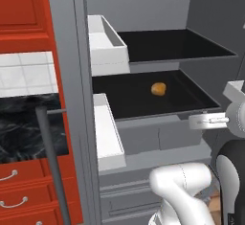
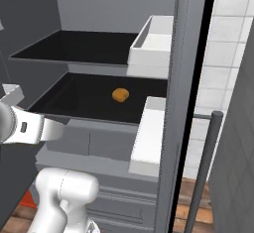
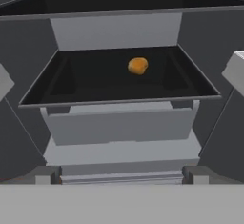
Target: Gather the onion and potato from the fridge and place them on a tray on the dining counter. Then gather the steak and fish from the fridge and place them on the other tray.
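The fridge [image 1: 139, 8] stands open in front of me, with black shelves inside. One rounded orange-brown vegetable, which looks like the potato [image 1: 158, 89] [image 2: 120, 95] [image 3: 137, 66], lies alone near the middle of the lower shelf [image 3: 90, 82]. My gripper [image 3: 122, 175] is open, its two tips wide apart. It hovers in front of the shelf's front edge, below and well short of the potato, and holds nothing. The hand [image 1: 206, 121] sits to the right of the shelf front in the left base view. The onion, steak, fish and trays are out of view.
White door bins [image 1: 107, 44] [image 2: 153, 46] line both open doors beside the shelves, with lower bins [image 1: 107, 133] [image 2: 149, 138] beneath. Grey drawers [image 3: 119, 125] sit under the lower shelf. A bar handle [image 1: 50, 162] [image 2: 206, 167] hangs on each door. Red cabinets [image 1: 21, 8] and a black veined countertop [image 1: 21, 128] are at the left.
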Robot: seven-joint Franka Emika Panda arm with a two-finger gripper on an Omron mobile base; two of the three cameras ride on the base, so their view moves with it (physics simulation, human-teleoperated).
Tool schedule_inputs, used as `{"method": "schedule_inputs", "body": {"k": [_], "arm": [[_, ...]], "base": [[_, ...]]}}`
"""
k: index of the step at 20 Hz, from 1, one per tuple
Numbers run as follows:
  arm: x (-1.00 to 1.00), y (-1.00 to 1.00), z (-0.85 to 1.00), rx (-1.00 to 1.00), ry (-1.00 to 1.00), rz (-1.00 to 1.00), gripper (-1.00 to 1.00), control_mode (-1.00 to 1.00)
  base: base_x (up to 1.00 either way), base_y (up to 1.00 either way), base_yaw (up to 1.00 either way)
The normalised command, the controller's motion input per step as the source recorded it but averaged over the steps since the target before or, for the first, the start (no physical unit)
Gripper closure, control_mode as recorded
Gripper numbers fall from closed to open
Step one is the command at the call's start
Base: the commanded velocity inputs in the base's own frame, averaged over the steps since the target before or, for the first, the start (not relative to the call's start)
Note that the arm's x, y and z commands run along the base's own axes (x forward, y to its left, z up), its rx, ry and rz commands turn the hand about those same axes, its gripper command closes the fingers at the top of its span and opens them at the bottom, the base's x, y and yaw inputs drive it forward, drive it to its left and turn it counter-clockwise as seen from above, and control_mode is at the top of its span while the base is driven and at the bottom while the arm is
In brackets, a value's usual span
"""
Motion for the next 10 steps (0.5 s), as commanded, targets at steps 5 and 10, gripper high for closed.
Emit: {"method": "schedule_inputs", "body": {"k": [5, 10], "arm": [[0.0, 0.0, 0.0, 0.0, 0.0, 0.0, -1.0, 1.0], [0.0, 0.0, 0.0, 0.0, 0.0, 0.0, -1.0, 1.0]], "base": [[0.41, -0.03, 0.0], [0.25, -0.01, 0.0]]}}
